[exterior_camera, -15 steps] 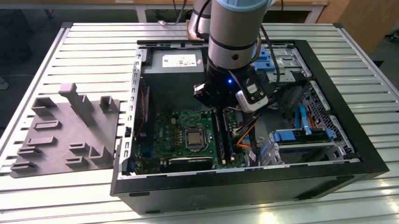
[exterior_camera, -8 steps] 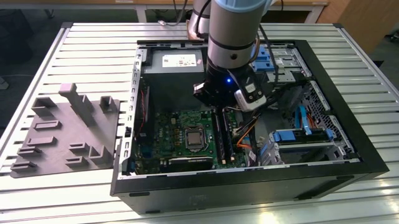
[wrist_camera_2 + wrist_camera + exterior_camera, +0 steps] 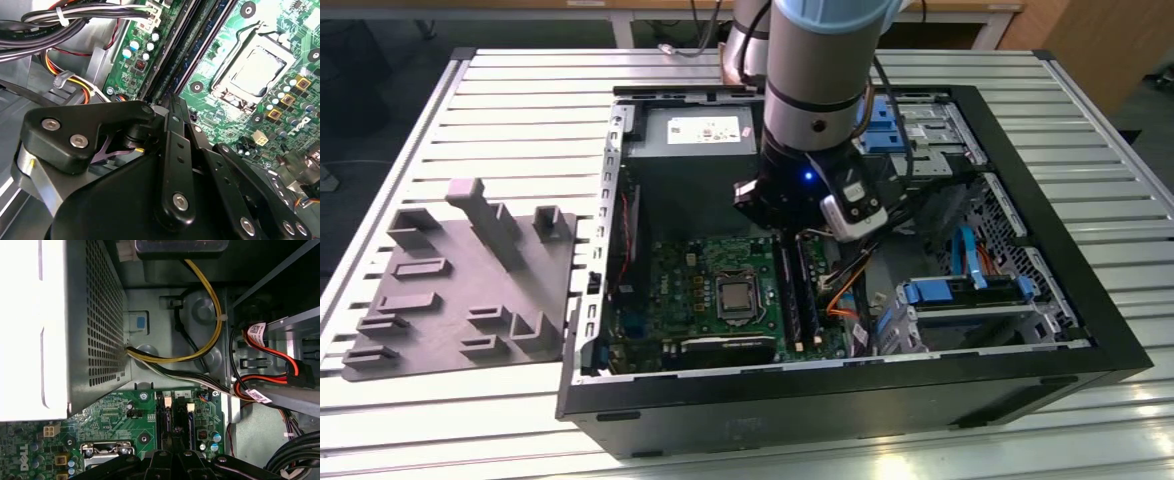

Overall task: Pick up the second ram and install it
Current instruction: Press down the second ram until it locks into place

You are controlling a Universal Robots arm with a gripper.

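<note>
second ram [image 3: 798, 295] — dark, upright in motherboard slot

slatted table [image 3: 520, 90], grey tray [image 3: 460, 285], computer case [image 3: 1067, 330]

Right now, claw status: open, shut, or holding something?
Claw: down over the motherboard's memory slots; it is shut, not holding the second ram.

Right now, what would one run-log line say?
gripper inside computer case | over motherboard memory slots | second ram in slot area
</note>
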